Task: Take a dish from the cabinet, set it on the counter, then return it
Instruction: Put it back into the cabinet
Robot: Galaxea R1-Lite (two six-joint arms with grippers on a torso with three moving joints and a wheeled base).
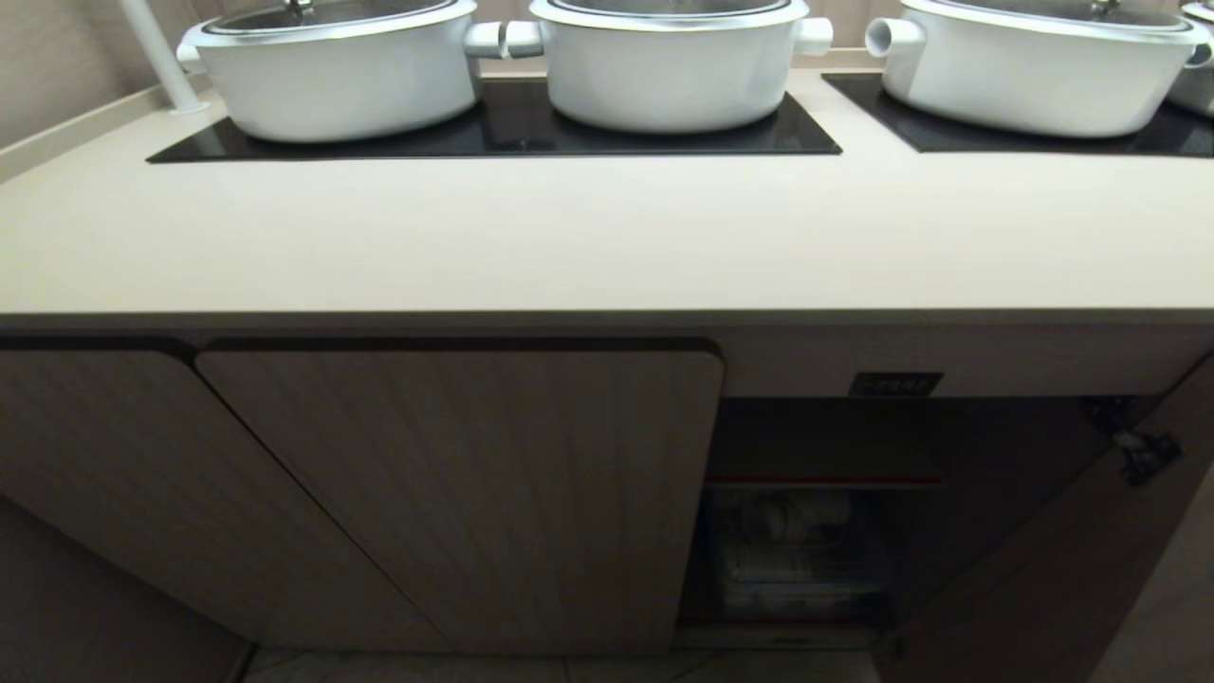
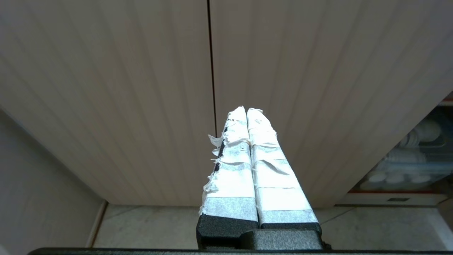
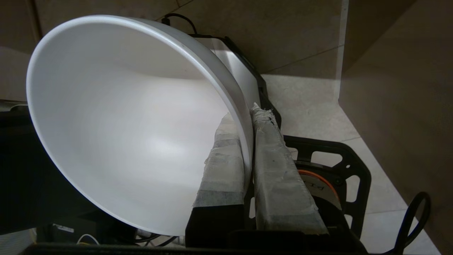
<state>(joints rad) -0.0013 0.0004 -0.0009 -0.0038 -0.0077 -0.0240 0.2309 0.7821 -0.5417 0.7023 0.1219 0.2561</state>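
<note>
Two tape-wrapped fingers [image 3: 226,159] of the right gripper [image 3: 247,117] pinch the smooth rim of the round white dish [image 3: 124,131], low near the tiled floor [image 3: 311,109]. The left gripper [image 2: 246,110] (also taped) is clenched empty before the ribbed cabinet [image 2: 300,88] doors.

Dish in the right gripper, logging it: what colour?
Plain white dish, no pattern; right wrist view shows it best.

Head view: high, facing forward-down over surface [image 1: 569,237], pots at frame top, cabinet [image 1: 455,493] doors below, open bay lower right. Left wrist view: behind left pincer [image 2: 246,110], close to ribbed doors, open bay at right edge; shared with head view. Right wrist view: very close behind right pincer [image 3: 247,117], dish [image 3: 124,124] filling frame left, floor behind.
</note>
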